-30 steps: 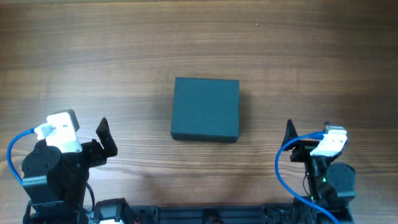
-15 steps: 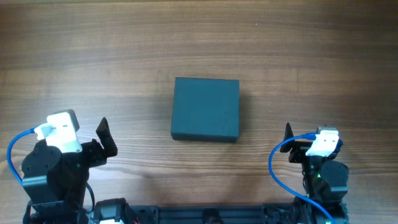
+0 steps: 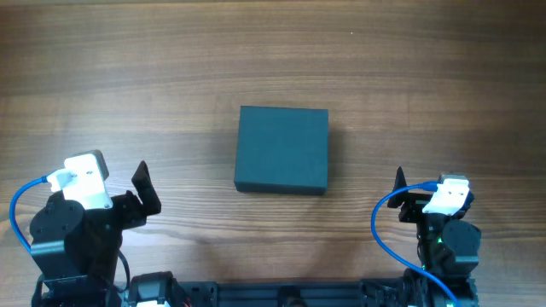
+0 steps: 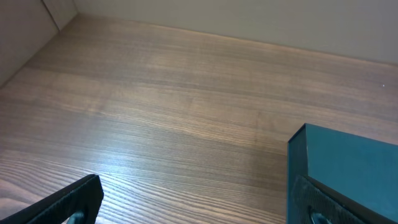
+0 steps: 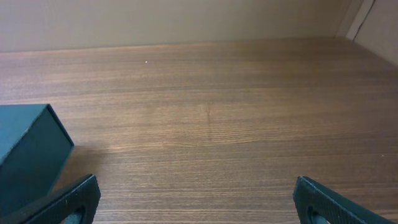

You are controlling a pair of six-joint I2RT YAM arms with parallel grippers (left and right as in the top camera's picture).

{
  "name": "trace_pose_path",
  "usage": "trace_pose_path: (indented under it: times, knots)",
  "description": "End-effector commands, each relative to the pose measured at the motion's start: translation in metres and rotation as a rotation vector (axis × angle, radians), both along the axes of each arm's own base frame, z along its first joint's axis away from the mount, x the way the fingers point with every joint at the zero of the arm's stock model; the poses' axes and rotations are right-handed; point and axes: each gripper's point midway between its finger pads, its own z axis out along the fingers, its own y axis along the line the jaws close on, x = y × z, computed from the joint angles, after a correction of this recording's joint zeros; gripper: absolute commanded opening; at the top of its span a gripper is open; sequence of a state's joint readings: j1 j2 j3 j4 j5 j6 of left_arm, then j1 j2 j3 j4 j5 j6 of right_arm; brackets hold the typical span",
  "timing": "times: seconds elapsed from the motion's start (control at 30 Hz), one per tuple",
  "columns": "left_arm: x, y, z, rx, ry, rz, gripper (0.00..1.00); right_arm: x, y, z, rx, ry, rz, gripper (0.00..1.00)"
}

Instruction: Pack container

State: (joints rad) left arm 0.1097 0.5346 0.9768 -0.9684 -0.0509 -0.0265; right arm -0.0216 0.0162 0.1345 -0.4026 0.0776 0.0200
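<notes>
The container (image 3: 282,149) is a dark teal box with its lid shut, standing in the middle of the wooden table. Its corner shows at the right of the left wrist view (image 4: 348,165) and at the left of the right wrist view (image 5: 28,149). My left gripper (image 4: 199,202) is open and empty near the front left of the table, apart from the box; it shows in the overhead view (image 3: 143,192). My right gripper (image 5: 196,202) is open and empty at the front right, also apart from the box, and shows in the overhead view (image 3: 399,183).
The wooden table (image 3: 128,77) carries nothing else in view. A pale wall runs along its far edge (image 5: 186,18). Blue cables loop beside both grippers.
The right arm has drawn back toward the front edge and shifted slightly. The left arm and the container have not moved.
</notes>
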Motion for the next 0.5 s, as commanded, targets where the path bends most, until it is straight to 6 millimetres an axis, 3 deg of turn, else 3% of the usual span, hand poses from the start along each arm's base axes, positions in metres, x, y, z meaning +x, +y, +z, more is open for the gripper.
trace_pose_path:
  times: [0.0, 0.2, 0.47]
  knots:
    - [-0.001, -0.002, 0.003, 0.010, -0.012, -0.017, 1.00, 0.000, 0.002, 0.004, -0.013, -0.016, 0.016, 1.00]
    - [-0.002, -0.002, 0.003, 0.010, -0.012, -0.017, 1.00, 0.000, 0.002, 0.004, -0.013, -0.016, 0.016, 1.00]
    - [-0.035, -0.009, 0.010, 0.025, -0.127, -0.036, 1.00, 0.000, 0.002, 0.004, -0.013, -0.016, 0.016, 1.00]
